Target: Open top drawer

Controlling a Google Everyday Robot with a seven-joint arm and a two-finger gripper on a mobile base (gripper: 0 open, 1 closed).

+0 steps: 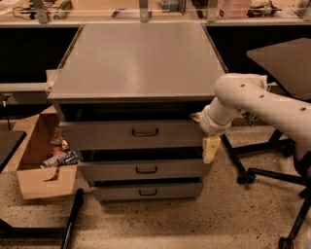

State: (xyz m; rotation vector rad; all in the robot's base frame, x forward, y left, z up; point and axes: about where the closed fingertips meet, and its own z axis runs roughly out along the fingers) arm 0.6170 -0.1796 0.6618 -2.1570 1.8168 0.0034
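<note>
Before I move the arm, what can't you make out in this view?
Top drawer interior: hidden behind its front panel and under the cabinet top; the gap above is dark.
Gripper, by the drawer's right end, away from the handle: whether it touches the panel cannot be told.
Arm: cut off by the right edge.
Box contents: too small to identify.

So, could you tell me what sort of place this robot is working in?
Probably a lab or workshop: a grey metal drawer cabinet, cluttered workbenches behind it, and a cardboard box of scraps on the speckled floor. The gripper hangs by the right end of the top drawer.
</note>
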